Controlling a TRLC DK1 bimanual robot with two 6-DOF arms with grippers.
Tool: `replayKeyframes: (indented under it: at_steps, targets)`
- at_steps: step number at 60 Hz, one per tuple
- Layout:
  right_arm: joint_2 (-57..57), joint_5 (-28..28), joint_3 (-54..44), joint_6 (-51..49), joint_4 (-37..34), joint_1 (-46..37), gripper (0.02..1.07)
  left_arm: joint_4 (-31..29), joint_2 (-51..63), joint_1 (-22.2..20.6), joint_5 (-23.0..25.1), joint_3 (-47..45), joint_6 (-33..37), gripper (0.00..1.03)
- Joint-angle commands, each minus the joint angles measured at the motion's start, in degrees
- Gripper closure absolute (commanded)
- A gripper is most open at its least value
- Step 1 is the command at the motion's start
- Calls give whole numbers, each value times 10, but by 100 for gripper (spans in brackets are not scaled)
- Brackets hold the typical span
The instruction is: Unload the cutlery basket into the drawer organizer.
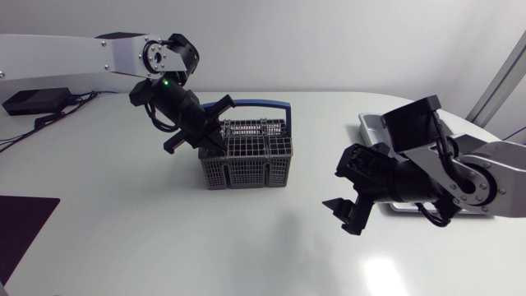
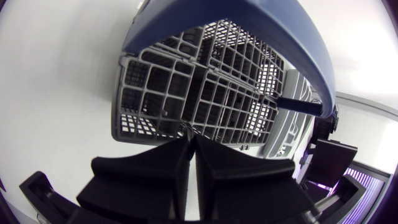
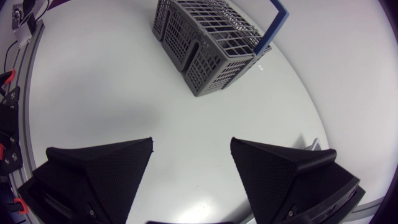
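**Head view**
- The basket (image 1: 246,156), a grey grid with a blue handle (image 1: 271,105), stands upright on the white table (image 1: 164,238), slightly left of frame centre.
- The left arm enters from the upper left of the frame. The left gripper (image 1: 205,138) points down at the basket's front left part, just above the rim.
- The right arm enters from the right edge. The right gripper (image 1: 343,215) hangs over bare table right of centre, well apart from the basket.
- The organizer (image 1: 367,125), a pale grey tray, lies at the right of the frame and is largely covered by the right arm.
- A dark mat (image 1: 25,226) lies at the lower left edge.

**Left wrist view**
- The left gripper (image 2: 191,142) has its fingers pressed together, with only a thin seam between them.
- Whether anything thin is pinched at the tips cannot be determined.
- The basket (image 2: 186,93) is directly ahead of and below the tips. Its handle (image 2: 249,25) arches across beyond it.

**Right wrist view**
- The right gripper (image 3: 191,142) is spread wide, with only bare table between the fingers.
- The basket (image 3: 208,46) stands well ahead of the fingers, handle (image 3: 277,25) upright.
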Motion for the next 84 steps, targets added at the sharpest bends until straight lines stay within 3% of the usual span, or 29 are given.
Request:
replayKeyframes:
  at_steps: [1,48,84]
  targets:
    - [9,4,-18,19,8,7,17,-16,-4,4,-5,5,4,99]
    - [14,38,-15,37,22,51,17,-16,-82,46,63,-24,32,99]
    - [-7,60,-6,49,19,80,14,-17,-174,72,77,-41,41,99]
